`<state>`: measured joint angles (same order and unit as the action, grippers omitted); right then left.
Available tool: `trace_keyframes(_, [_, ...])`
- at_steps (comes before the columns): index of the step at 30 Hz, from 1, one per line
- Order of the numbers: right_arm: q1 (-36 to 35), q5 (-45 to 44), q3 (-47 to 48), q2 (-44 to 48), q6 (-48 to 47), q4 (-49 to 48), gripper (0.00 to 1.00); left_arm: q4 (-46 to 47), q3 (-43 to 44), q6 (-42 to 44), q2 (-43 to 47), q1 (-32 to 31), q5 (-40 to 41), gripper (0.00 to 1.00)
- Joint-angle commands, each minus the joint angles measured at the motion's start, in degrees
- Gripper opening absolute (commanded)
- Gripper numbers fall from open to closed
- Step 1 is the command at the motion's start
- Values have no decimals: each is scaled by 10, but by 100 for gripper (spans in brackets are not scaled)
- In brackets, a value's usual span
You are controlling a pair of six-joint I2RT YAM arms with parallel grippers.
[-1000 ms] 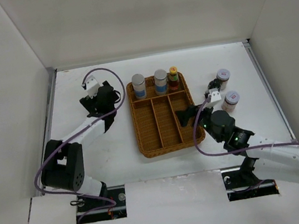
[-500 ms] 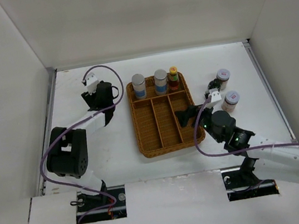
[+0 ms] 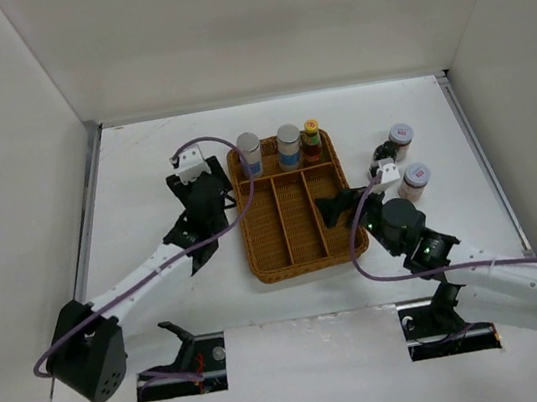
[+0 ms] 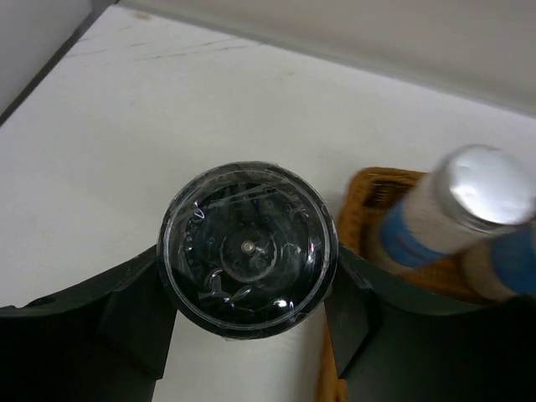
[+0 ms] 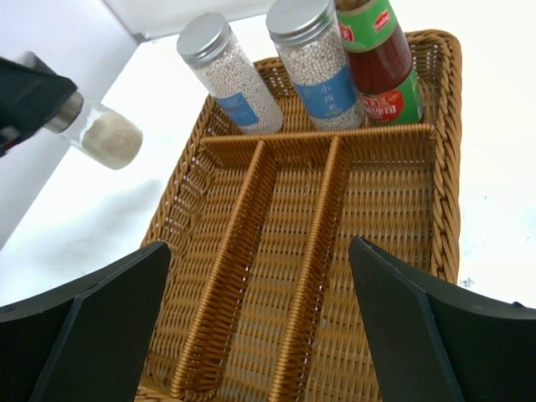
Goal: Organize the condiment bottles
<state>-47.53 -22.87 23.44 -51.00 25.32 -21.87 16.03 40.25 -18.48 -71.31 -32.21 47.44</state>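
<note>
My left gripper (image 4: pixel 248 289) is shut on a small jar (image 4: pixel 249 249) with a dark clear lid. It hangs just left of the brown wicker tray (image 3: pixel 299 257); in the right wrist view this jar (image 5: pixel 109 138) shows pale powder. Two silver-lidded jars (image 3: pixel 249 151) (image 3: pixel 288 143) with blue labels and a red sauce bottle (image 3: pixel 312 140) stand in the tray's far compartment. Two more jars (image 3: pixel 400 136) (image 3: pixel 414 179) stand on the table right of the tray. My right gripper (image 5: pixel 260 327) is open above the tray's long compartments, nothing between its fingers.
Three long slots of the tray (image 5: pixel 381 251) hold nothing. A small dark object (image 3: pixel 383 154) sits beside the two jars at the right. White walls enclose the table on three sides.
The left gripper shut on the dark-lidded jar and carried it a little right, to the tray's left rim. The right arm has stayed put.
</note>
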Motion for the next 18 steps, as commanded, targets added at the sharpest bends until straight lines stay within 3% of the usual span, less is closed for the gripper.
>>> trace_keyframes(1, [10,-8,-6,19,4,-33,94,25,16,4,57,-63,6,38])
trace_keyframes(7, [31,-35,-15,36,10,-30,94,36,60,-12,-2,-141,-38,38])
trace_keyframes(16, [69,-81,-23,93,16,15,95,144,50,-16,-123,-140,-81,40])
trace_keyframes(18, [76,-91,-23,96,17,19,99,180,42,-14,-152,-138,-81,43])
